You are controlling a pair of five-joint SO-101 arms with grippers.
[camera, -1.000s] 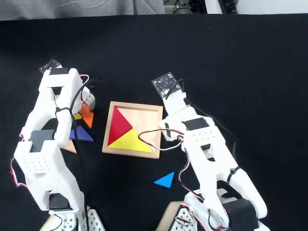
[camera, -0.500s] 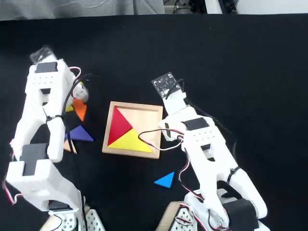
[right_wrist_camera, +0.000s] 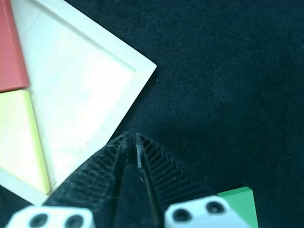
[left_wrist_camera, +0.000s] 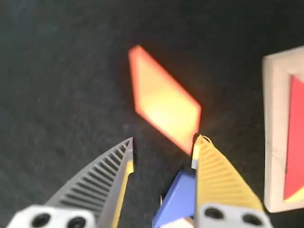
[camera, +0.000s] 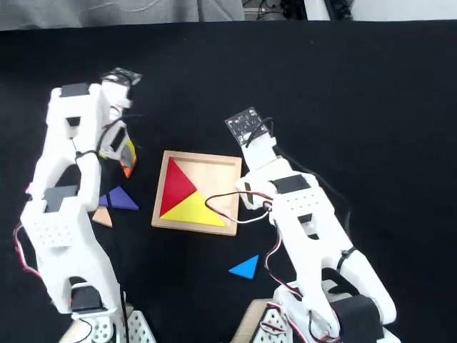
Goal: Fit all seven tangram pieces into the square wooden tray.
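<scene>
The left arm stands tall left of the square wooden tray (camera: 203,156), the left hand (left_wrist_camera: 166,139) spread wide above the orange parallelogram (left_wrist_camera: 164,104). The right arm leans forward, the right hand (right_wrist_camera: 137,137) pinched closed at the tray's rim; a red triangle (camera: 175,187) and a yellow triangle (camera: 189,211) lie inside.

Left arm (camera: 68,179) stands tall, elbow high, wrist bent downward. Left hand (left_wrist_camera: 166,139) open, fingers well apart. Right arm (camera: 307,229) stretched low and forward. Right hand (right_wrist_camera: 133,137) closed, fingertips touching.
</scene>
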